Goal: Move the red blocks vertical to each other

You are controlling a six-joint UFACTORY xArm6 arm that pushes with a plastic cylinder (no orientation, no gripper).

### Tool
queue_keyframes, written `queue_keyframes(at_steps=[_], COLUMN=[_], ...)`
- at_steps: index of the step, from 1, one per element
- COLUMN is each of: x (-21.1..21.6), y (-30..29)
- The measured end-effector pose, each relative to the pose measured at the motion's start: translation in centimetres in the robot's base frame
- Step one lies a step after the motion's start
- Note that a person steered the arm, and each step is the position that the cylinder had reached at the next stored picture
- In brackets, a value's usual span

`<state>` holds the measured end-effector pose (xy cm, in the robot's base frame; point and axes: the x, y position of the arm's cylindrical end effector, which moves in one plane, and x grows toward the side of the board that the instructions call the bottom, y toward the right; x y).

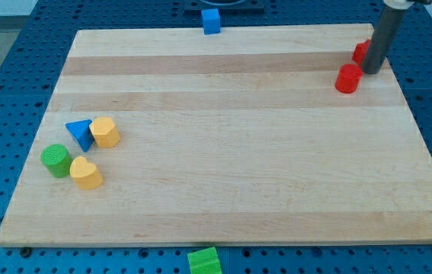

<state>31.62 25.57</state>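
Observation:
Two red blocks sit at the view's upper right of the wooden board. A red cylinder-like block stands free. A second red block lies up and to the right of it, partly hidden behind my rod, so its shape is unclear. My tip rests between them, just right of the red cylinder and just below the other red block, close to both.
At the view's left stand a blue triangular block, a yellow hexagonal block, a green cylinder and a yellow heart-shaped block. A blue cube lies at the board's top edge; a green block lies below the bottom edge.

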Motion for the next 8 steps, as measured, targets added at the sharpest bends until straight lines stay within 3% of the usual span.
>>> queue_keyframes(at_steps=[1,2,3,4,5,6,7,8], x=[1.4,-3.1,-5.4,-5.0,3.8,7.8,5.5,2.8], y=[2.1,4.0,-2.8,4.9,5.8,-0.7,-7.7,-8.2])
